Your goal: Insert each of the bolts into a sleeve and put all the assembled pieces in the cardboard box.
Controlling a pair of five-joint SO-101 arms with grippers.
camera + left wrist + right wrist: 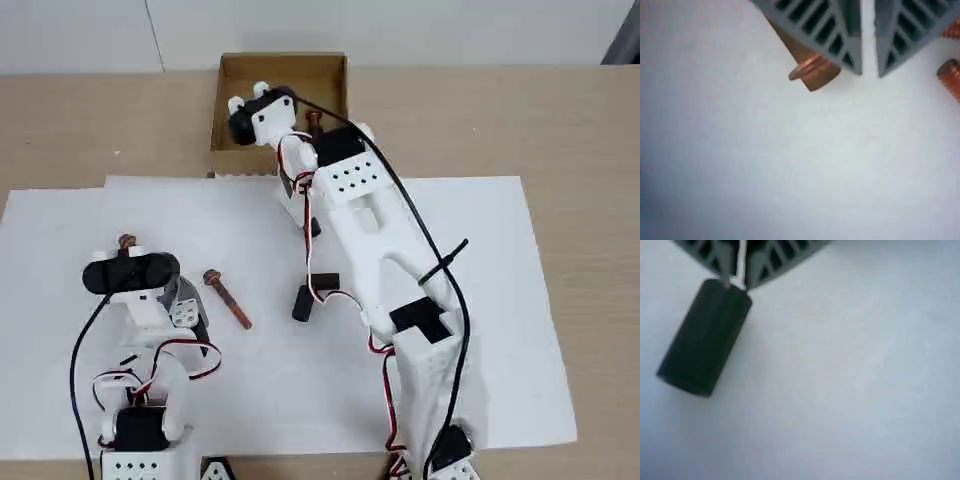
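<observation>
Bolts are seen lying loose on the sheet of paper (480,300) that covers the table (580,130). One bolt (226,299) is laid slantwise on the paper just beside the left arm's wrist, and a second bolt (127,241) is seen at the far side of that wrist. In the left wrist view, the left gripper (871,75) is held low over the paper, its fingers drawn together to a thin slit in which bare paper is seen; nothing is grasped. A flanged bolt head (812,74) is seen jutting out from beneath one finger, and a threaded end (951,82) is seen near the other finger.

One sleeve (302,302) and a further sleeve (326,281) are laid on the paper close against the right arm, near each other. The right arm is stretched toward the cardboard box (232,100), which is set on the table at the far edge of the paper. A copper-coloured piece (313,120) is seen inside the box, partly hidden by the arm. In the right wrist view, the right gripper (740,284) is closed to a hairline gap and grasps nothing; a black sleeve (704,337) is laid on its side with one end at the fingertips.
</observation>
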